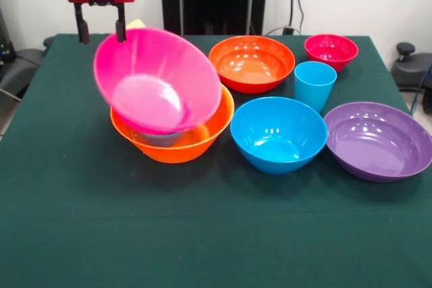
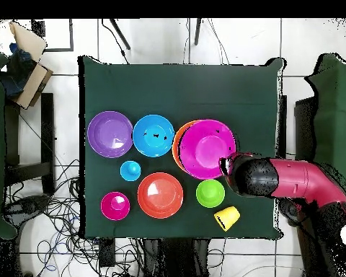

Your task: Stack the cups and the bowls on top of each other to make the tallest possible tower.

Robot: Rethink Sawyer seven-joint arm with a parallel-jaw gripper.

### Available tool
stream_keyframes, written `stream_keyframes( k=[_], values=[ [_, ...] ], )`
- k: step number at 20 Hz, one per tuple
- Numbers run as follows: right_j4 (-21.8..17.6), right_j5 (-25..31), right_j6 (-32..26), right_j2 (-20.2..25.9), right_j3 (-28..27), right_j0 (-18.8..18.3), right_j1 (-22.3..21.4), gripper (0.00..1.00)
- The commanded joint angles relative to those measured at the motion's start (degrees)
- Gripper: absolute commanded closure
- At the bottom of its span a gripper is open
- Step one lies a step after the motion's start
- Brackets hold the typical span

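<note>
As it leans tilted in orange bowl (image 1: 177,145), pink bowl (image 1: 156,80), mouth facing front

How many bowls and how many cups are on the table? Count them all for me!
Bowls: 8 (pink, large orange, red-orange, blue, purple, magenta, green, small bluish one under the pink bowl)
Cups: 2 (light blue, yellow lying on its side)
Total: 10
</note>
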Motion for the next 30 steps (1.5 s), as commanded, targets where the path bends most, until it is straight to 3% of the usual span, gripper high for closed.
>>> stream_keyframes(
  k=[1, 14, 22, 30],
  values=[
    [0.7, -2.2, 6.3, -1.4, -1.2, 2.2, 1.0, 0.00],
    [-0.1, -4.0, 5.6, -1.3, -1.6, 1.4, 2.4, 0.00],
    [-3.1, -9.2, 5.7, -2.7, -4.0, 2.3, 8.0, 0.00],
    [-4.8, -15.7, 7.0, -6.0, 3.5, 2.6, 6.1, 0.00]
  ],
)
